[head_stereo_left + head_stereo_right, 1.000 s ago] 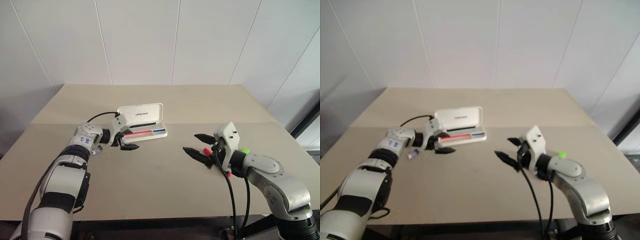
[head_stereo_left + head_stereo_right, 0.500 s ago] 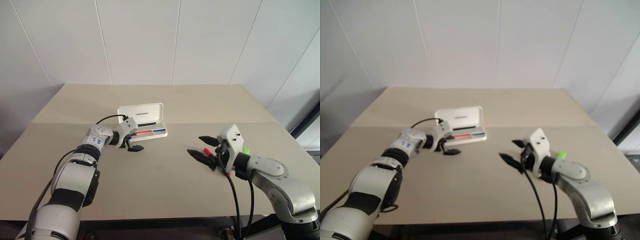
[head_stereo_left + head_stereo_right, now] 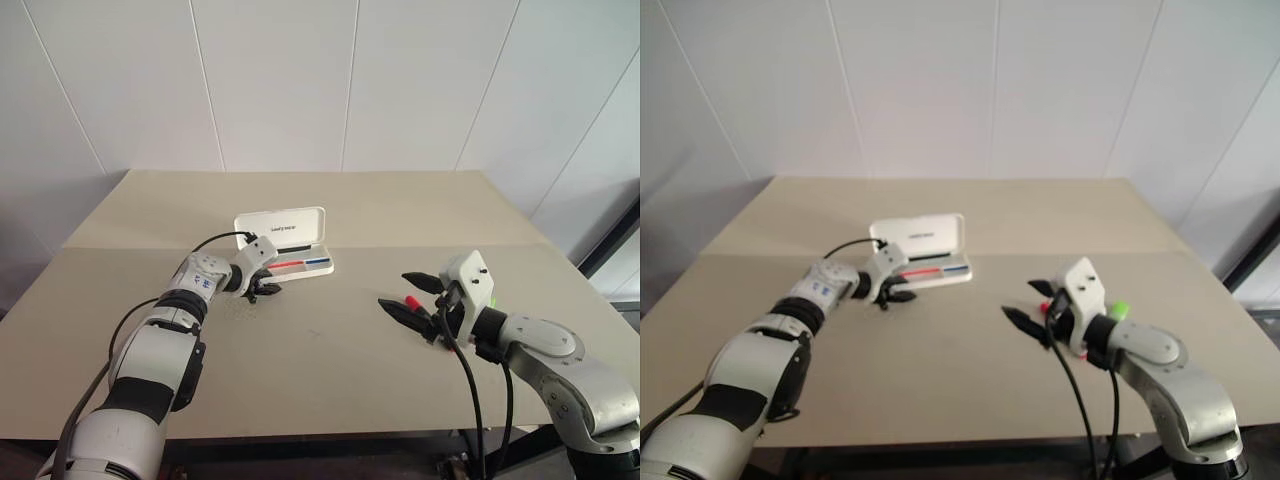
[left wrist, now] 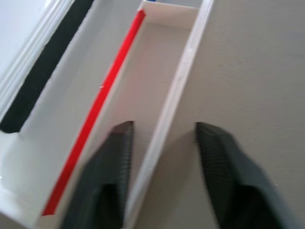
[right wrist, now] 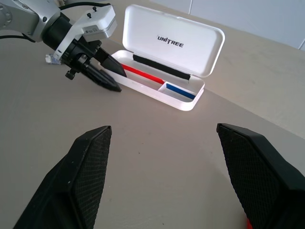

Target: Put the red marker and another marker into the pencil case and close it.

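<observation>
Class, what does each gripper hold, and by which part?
Nothing. The left gripper straddles the front wall of the pencil case, unclamped; the right gripper is empty.

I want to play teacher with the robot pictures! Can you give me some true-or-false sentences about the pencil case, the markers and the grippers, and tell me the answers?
1. The pencil case has its lid up. True.
2. The red marker is inside the case. False: it is outside the case, down by the right gripper.
3. The right gripper holds the green highlighter. False: its fingers are open and hold nothing; the highlighter sits beside that arm.
4. The left gripper is at the case's front wall. True: one finger is inside, one outside.
</observation>
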